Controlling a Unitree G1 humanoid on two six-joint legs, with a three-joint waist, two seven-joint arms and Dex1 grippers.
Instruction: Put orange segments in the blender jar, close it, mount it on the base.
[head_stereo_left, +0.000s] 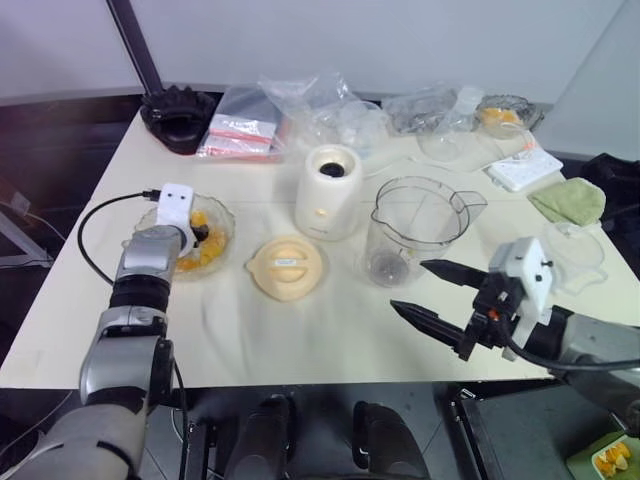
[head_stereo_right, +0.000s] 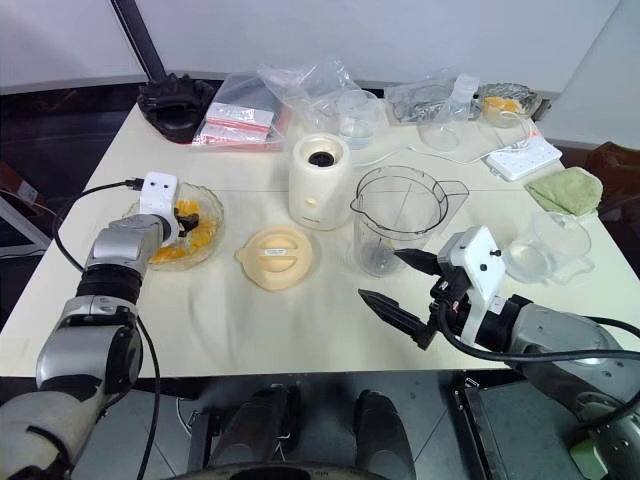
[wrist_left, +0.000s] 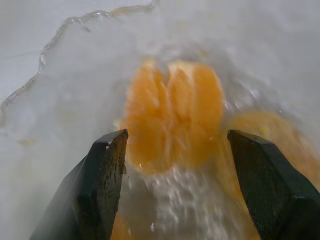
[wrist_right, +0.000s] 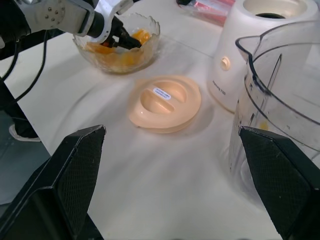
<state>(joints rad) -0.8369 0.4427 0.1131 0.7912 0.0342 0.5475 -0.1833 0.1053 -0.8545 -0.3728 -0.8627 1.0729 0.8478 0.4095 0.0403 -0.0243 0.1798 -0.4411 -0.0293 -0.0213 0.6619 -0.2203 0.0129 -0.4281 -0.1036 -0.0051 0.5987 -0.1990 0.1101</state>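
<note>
The left arm reaches forward along the left side of the table, its wrist angled downward so that the left gripper dips into the clear bowl at the table's left. Its two black fingers stand apart, open, with nothing between them. The orange segments lie in the bowl straight ahead of the fingertips: a pair of pressed-together wedges sits just beyond the gap, not touched by either finger, with more segments to one side and below.

The right arm is bent at the near right edge of the table, its right gripper pointing left and slightly down above the tabletop. Its fingers are spread wide, empty.

The blender jar stands upright and uncovered right of centre, just beyond the right gripper's far finger. The base stands just to the jar's left, its dark socket bare. A cream round lid lies flat on the table between the bowl and the jar, nearer than the base.
</note>
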